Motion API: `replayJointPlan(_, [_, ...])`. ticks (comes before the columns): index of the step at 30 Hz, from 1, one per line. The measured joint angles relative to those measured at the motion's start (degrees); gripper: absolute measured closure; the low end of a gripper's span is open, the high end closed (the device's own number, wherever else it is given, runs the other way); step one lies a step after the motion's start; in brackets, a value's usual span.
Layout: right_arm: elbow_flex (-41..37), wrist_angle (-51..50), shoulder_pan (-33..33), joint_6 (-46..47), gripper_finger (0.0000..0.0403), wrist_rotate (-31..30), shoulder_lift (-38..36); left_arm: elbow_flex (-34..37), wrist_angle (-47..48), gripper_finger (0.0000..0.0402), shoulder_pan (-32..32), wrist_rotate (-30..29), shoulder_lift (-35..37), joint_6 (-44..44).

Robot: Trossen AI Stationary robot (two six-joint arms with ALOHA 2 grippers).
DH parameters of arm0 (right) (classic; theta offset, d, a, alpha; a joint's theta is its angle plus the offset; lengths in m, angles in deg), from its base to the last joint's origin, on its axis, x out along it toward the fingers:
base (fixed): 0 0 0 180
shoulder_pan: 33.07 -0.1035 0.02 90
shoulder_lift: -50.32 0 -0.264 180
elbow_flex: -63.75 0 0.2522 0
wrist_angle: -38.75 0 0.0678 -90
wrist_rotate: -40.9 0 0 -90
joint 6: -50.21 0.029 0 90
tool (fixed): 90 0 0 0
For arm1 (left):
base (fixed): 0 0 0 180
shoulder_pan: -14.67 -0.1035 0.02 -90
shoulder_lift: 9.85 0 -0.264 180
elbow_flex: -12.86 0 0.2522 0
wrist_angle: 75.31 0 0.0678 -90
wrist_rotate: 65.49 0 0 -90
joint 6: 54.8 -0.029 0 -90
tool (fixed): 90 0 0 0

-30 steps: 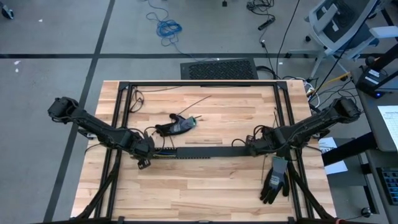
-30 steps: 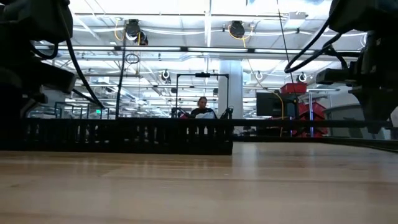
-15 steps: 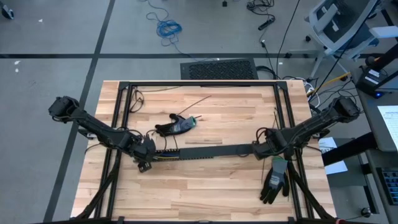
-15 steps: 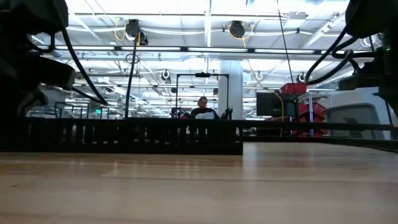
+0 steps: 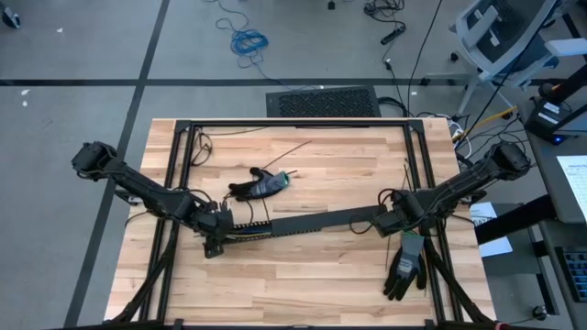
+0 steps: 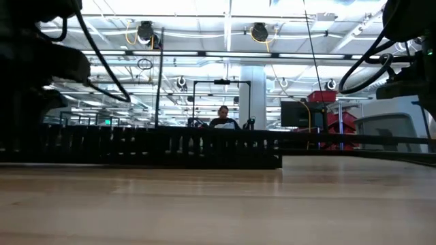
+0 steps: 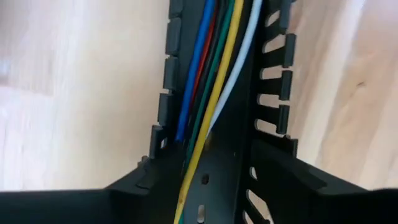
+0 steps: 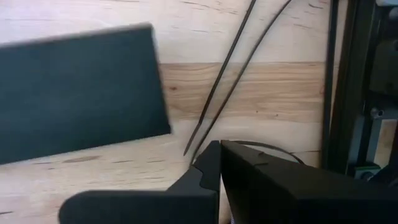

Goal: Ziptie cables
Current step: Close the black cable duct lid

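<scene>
the cables (image 7: 214,93) lie loose inside the black slotted duct (image 5: 303,223), with the left gripper (image 5: 216,236) over one end while the right gripper (image 8: 217,171) sits pinched just off the other, so one tug could spill the wires out.

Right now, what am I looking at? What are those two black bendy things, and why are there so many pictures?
Those are two robot arms at a wooden table. One camera looks straight down, one sits at table height, and one rides on each wrist. The left gripper is at one end of a long black slotted duct, and the right gripper is at the other end. The left wrist camera looks into the duct, where the cables lie: blue, red, green, yellow and white. I cannot tell whether the left gripper is squeezing, but the right one is shut. Also on the table are two black gloves.
</scene>
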Motion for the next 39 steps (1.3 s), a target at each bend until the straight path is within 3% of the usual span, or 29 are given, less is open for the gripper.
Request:
replayJointPlan(4, [0.00,0.00,0.00,0.04,0.0403,-0.13,0.00,-2.41,0.22,0.0185,-0.03,-0.37,0.00,-5.63])
replayJointPlan(11, [0.00,-0.02,0.00,0.53,0.0403,-0.65,0.00,-4.70,3.24,0.0185,-1.96,-3.52,0.00,-13.04])
replayJointPlan(16, [0.00,-0.01,0.00,0.52,0.0403,-0.62,0.00,-4.70,4.00,0.0187,-3.80,-6.19,-0.28,-13.04])
replayJointPlan(19, [0.00,0.00,0.00,0.50,0.0403,-0.50,0.00,-4.70,3.50,0.0224,-4.04,-7.70,-0.28,-13.17])
replayJointPlan(25, [0.00,-0.09,0.01,0.53,0.0403,-0.51,0.00,-4.74,3.17,0.0382,-4.57,-9.42,-0.63,-14.86])
replayJointPlan(34, [0.00,0.28,0.02,-2.72,0.0403,-0.26,0.00,-6.79,3.37,0.0399,-4.63,-14.16,-0.66,-16.84])
replayJointPlan(39, [0.00,0.65,0.02,-6.91,0.0403,-0.11,-0.02,-9.31,2.98,0.0400,-5.54,-21.09,-0.66,-20.78])
